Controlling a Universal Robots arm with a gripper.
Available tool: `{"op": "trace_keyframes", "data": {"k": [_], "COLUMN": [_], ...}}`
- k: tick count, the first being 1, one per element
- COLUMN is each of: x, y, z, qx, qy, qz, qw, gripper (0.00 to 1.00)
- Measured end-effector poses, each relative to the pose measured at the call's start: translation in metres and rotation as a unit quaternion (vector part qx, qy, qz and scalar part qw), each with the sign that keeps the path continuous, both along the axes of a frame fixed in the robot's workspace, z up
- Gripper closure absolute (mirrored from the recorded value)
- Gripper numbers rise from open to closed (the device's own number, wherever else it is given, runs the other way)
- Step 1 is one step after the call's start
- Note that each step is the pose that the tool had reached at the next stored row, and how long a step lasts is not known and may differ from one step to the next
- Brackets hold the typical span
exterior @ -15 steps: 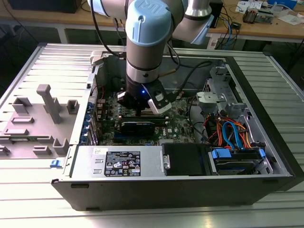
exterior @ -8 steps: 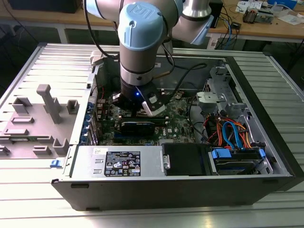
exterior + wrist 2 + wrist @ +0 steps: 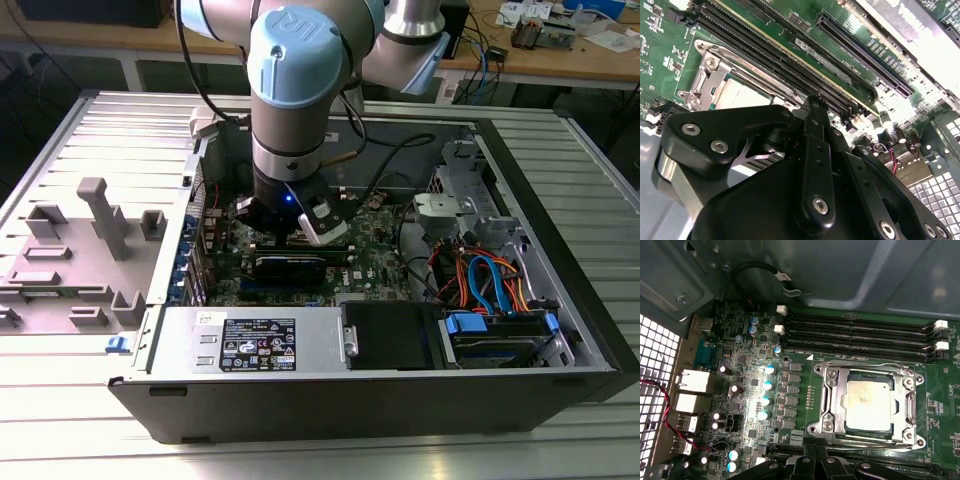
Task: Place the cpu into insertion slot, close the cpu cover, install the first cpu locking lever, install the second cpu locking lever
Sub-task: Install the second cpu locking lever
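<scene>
In the first wrist view the cpu (image 3: 867, 405), a dull silver square, lies seated in the insertion slot (image 3: 816, 428) on the green motherboard. The silvery cpu cover (image 3: 832, 400) lies flat around it, with the chip showing through its window. Thin wire levers (image 3: 865, 365) run along two sides of the socket; I cannot tell whether they are latched. My black gripper (image 3: 816, 461) hovers beside the socket, shut and holding nothing. The second wrist view has the cpu (image 3: 740, 92) and cover (image 3: 715, 70) just beyond the gripper (image 3: 812, 102). In the exterior view the gripper (image 3: 300, 222) is down inside the open computer case.
Long black memory slots (image 3: 860, 335) run beside the socket. Capacitors (image 3: 767, 385) and rear ports (image 3: 692, 382) stand on the other side. The case walls (image 3: 560, 260), a power supply (image 3: 260, 345), drive bay with orange and blue cables (image 3: 490, 285) and a grey fixture (image 3: 95, 230) surround the arm.
</scene>
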State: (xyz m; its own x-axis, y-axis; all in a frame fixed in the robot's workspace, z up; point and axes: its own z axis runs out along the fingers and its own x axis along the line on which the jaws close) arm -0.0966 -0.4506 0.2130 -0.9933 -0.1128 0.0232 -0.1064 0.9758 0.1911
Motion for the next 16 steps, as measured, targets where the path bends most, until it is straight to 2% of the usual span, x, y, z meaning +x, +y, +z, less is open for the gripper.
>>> {"op": "trace_keyframes", "data": {"k": [7, 12, 15, 16], "x": [-0.0022, -0.0023, -0.0024, -0.0025], "y": [0.0, 0.0003, 0.0003, 0.0003], "z": [-0.0012, -0.0048, -0.007, -0.0074], "qx": [0.0043, 0.0109, 0.0135, 0.0157], "qy": [0.0, 0.0, 0.0, 0.0], "qz": [0.0, -0.001, -0.001, -0.001], "qw": [0.99999, 0.99994, 0.99991, 0.99988], "gripper": [0.89, 0.89, 0.89, 0.89]}}
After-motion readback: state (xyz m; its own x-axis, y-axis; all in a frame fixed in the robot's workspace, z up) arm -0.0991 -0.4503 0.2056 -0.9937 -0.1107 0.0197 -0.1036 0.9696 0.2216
